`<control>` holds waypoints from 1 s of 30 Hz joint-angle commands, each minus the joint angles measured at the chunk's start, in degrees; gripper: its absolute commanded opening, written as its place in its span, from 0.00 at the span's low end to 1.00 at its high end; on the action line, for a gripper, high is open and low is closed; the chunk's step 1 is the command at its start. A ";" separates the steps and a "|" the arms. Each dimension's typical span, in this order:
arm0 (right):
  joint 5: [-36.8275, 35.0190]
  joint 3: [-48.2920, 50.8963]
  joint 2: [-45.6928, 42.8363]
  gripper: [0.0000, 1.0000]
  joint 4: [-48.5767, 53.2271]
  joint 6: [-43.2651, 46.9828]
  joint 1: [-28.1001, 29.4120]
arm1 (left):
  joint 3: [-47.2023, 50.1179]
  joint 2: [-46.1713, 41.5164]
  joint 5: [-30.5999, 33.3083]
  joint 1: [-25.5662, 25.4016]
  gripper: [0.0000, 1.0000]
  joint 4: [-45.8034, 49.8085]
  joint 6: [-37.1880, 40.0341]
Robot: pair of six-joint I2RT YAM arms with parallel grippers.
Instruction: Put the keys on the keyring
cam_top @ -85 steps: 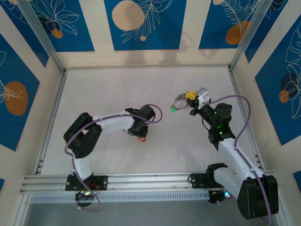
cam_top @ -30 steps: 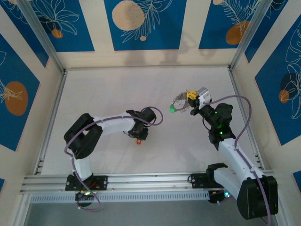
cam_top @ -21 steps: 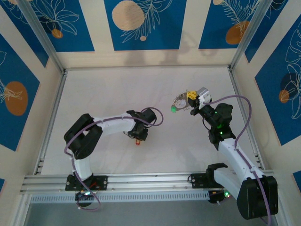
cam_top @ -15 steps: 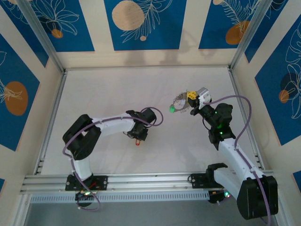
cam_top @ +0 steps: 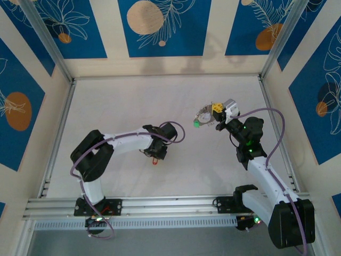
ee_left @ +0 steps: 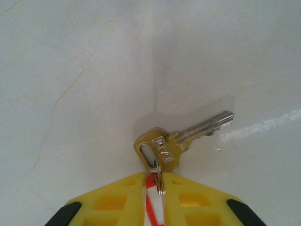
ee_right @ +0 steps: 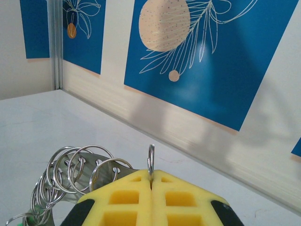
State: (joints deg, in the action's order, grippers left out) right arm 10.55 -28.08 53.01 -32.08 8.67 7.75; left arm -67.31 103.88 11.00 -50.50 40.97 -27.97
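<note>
A key [ee_left: 181,141] with a brass head and silver blade lies on the white table. Its small split ring and red tag [ee_left: 150,207] are between the yellow fingers of my left gripper [ee_left: 154,178], which is slightly open. From above, that gripper [cam_top: 155,153] sits low at mid-table with the red tag [cam_top: 153,161] just below it. My right gripper [ee_right: 151,181] is shut on the thin silvery keyring [ee_right: 151,160], held edge-on above the table. Several more wire rings on a metal plate [ee_right: 77,167] hang to its left. In the top view a green-tagged key [cam_top: 196,124] dangles beside the right gripper [cam_top: 216,111].
Patterned blue and cream walls [cam_top: 160,26] with aluminium posts enclose the white table [cam_top: 122,106]. A metal rail [cam_top: 160,205] runs along the near edge by the arm bases. Purple cables [cam_top: 274,128] loop beside each arm.
My left gripper has barely moved. The right arm and its rings have stayed put.
</note>
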 commanded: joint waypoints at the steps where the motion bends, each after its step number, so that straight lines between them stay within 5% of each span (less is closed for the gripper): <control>1: 0.13 -1.87 -1.32 0.00 -2.38 0.08 -0.36 | -1.07 0.01 -0.20 -0.50 0.16 0.88 0.59; 30: 0.19 -1.70 -1.42 0.00 -2.38 -0.01 -0.52 | 0.40 0.63 -1.16 -0.50 0.14 0.07 -0.06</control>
State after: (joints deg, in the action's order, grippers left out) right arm 10.55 -28.08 53.01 -32.08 8.67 7.46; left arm -67.29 104.05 10.57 -50.52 40.93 -27.97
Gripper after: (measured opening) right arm 0.056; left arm 0.144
